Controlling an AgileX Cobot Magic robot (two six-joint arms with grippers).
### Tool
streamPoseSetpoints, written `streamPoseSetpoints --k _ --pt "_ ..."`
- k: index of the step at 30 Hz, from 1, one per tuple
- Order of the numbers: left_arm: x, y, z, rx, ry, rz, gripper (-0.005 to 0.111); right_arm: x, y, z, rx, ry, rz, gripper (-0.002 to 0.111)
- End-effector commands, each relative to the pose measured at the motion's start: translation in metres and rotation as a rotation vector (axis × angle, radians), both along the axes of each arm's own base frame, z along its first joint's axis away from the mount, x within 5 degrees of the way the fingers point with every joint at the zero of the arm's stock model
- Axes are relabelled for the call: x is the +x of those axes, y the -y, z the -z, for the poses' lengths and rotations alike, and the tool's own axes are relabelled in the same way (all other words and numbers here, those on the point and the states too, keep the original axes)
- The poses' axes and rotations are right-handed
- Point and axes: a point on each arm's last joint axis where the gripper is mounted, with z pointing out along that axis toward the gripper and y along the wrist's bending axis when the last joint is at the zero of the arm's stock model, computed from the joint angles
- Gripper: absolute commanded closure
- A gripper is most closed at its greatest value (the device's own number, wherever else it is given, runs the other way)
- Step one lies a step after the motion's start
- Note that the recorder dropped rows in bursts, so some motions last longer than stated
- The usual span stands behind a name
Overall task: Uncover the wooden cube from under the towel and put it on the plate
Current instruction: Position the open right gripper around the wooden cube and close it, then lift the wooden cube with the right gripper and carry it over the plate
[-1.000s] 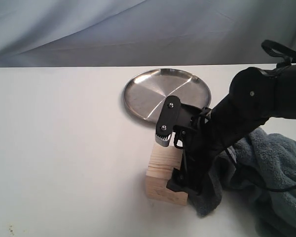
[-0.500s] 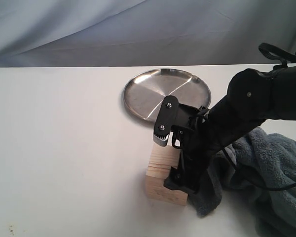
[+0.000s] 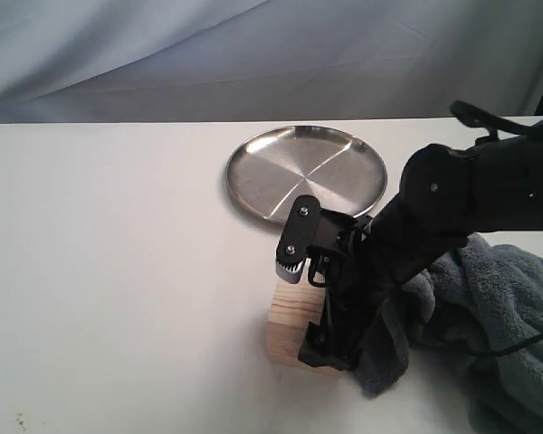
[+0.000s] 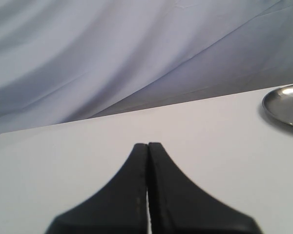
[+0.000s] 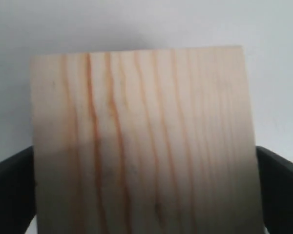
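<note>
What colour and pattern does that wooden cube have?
The wooden cube is pale tan with darker orange-brown grain lines running across its face, clearest in the right wrist view.

The right gripper [image 3: 305, 307] pointed downward, its jaws spread wide apart. The left gripper [image 4: 147, 161] had its jaws pressed together.

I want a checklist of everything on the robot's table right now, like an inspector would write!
Surface: white table, bare on the left side.
Job's things: wooden cube uncovered, on the table; plate holds nothing; towel bunched at the right.
Clutter: nothing seen.
Grippers: right pincer straddles the cube, a finger on each side; left pincer shut, holding nothing.
Cables: black cable over the towel.
Surroundings: grey cloth backdrop.
</note>
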Motion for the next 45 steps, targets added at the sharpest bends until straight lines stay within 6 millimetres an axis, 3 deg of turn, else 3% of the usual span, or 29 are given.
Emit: streamPoseSetpoints --k 1,4,6,14,17,23,30,33,36,40,45 --pt "0.0 0.0 0.0 -0.012 0.003 0.0 0.107 -0.002 -0.011 0.004 -0.004 0.038 -0.041 0.003" --pt "0.0 0.0 0.0 -0.012 0.003 0.0 0.107 -0.006 -0.016 0.004 -0.007 0.042 -0.066 0.007" --pt "0.0 0.0 0.0 -0.012 0.003 0.0 0.107 -0.009 -0.019 0.004 -0.008 0.035 -0.078 0.018" --pt "0.0 0.0 0.0 -0.012 0.003 0.0 0.107 -0.01 -0.02 0.004 -0.021 0.046 -0.099 0.086" --pt "0.0 0.0 0.0 -0.012 0.003 0.0 0.107 -0.01 -0.02 0.004 -0.021 0.046 -0.099 0.106" --pt "0.0 0.0 0.0 -0.012 0.003 0.0 0.107 -0.006 -0.021 -0.015 0.031 0.151 -0.075 0.108" --pt "0.0 0.0 0.0 -0.012 0.003 0.0 0.107 0.008 -0.019 -0.091 0.307 0.539 0.133 0.108" --pt "0.0 0.0 0.0 -0.012 0.003 0.0 0.107 0.015 -0.013 -0.115 0.392 0.711 0.222 0.108" --pt "0.0 0.0 0.0 -0.012 0.003 0.0 0.107 0.022 -0.011 -0.126 0.434 0.84 0.277 0.108" --pt "0.0 0.0 0.0 -0.012 0.003 0.0 0.107 0.037 -0.007 -0.129 0.455 0.862 0.35 0.108" --pt "0.0 0.0 0.0 -0.012 0.003 0.0 0.107 0.079 0.005 -0.128 0.53 0.794 0.569 0.108"
